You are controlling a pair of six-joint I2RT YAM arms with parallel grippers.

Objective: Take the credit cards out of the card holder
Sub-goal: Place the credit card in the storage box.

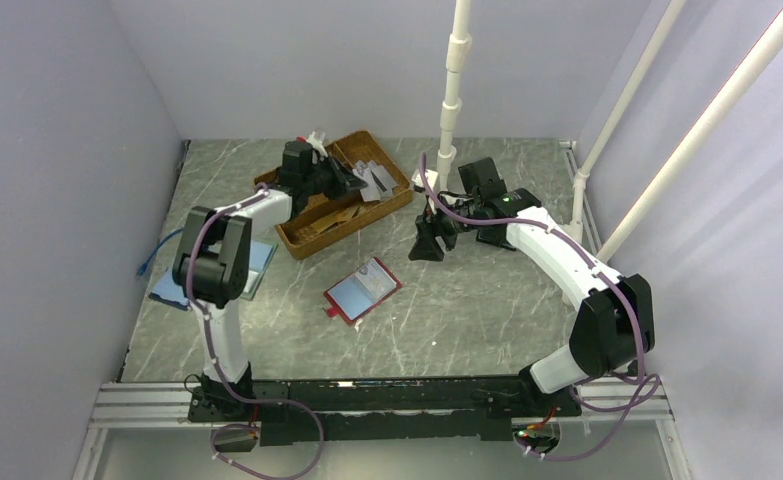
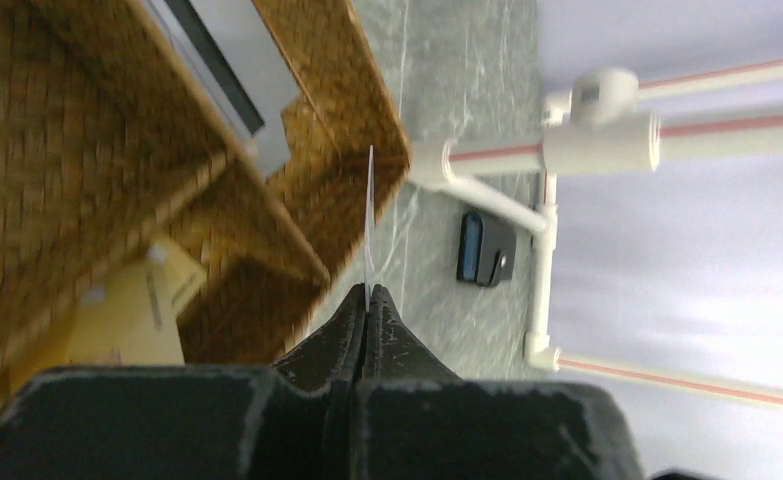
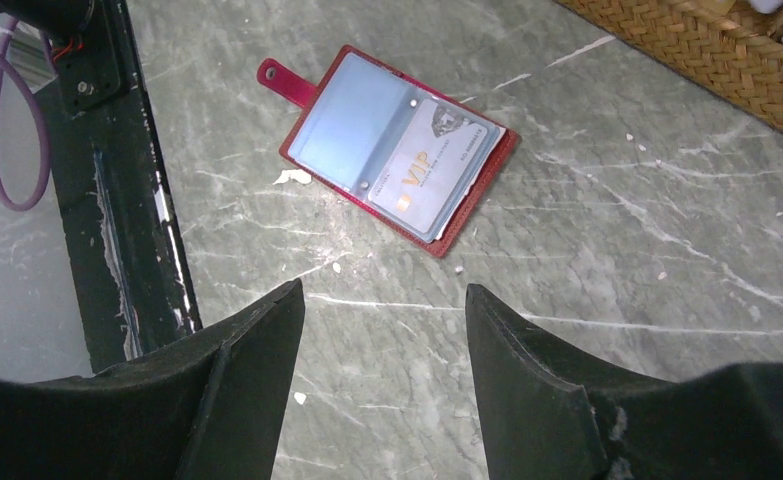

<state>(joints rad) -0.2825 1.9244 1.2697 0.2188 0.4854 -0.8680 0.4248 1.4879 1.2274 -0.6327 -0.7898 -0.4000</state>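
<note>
Left end effector (image 2: pixel 368 300) pinches a credit card (image 2: pixel 370 215) over basket (image 2: pixel 347 60), likely for drop-off; right end effector (image 3: pixel 385 300) released above card holder (image 3: pixel 352 135).

Two grippers are in view, the left gripper (image 2: pixel 369 292) and the right gripper (image 3: pixel 384 295). One card holder (image 3: pixel 367 140) lies open just ahead of the right gripper's fingertips. One silver-grey card (image 3: pixel 437 165) shows in its clear pockets; whether more sit behind it cannot be told. One thin card (image 2: pixel 369 220), seen edge-on, stands pinched at the left gripper's tips. One woven basket (image 2: pixel 352 80) lies beneath and ahead of the left gripper. In the basket, left of those fingers, show at least two tan cards (image 2: pixel 132 315) and at least one grey card (image 2: pixel 267 70); any more there are too small to count. Two light-blue booklets lie behind the left gripper, on either side of its arm.
</note>
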